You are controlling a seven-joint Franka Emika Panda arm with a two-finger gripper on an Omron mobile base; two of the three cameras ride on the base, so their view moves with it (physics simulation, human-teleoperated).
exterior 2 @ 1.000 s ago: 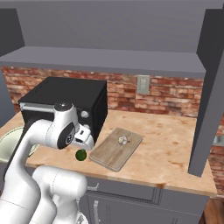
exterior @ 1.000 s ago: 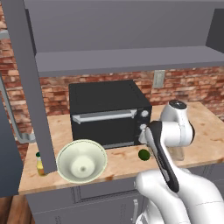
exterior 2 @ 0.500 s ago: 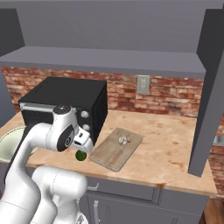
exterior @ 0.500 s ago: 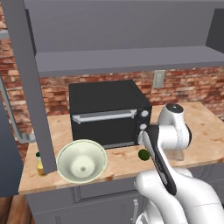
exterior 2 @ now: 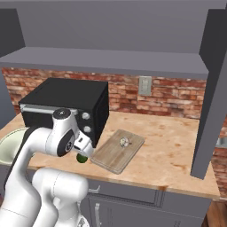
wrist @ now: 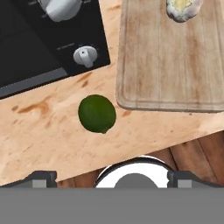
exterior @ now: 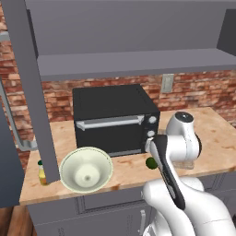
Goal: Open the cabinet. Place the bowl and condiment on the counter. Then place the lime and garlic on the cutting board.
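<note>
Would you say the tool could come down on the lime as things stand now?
Probably yes: the tool hangs open above the lime, which lies alone on the counter, just off the cutting board and clear of the oven.

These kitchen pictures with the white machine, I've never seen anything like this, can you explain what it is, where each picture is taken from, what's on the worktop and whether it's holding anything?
It's a rendered kitchen with a white robot arm on a driving base. Two pictures come from cameras on the base, behind the arm to its left and right. The third looks down from the arm's hand.

On the counter stand a black oven, a cream bowl and a small yellow condiment bottle at the left end. The cutting board carries the garlic. The lime lies on the counter beside the board, not on it.

The gripper hangs open just above the lime and holds nothing.
</note>
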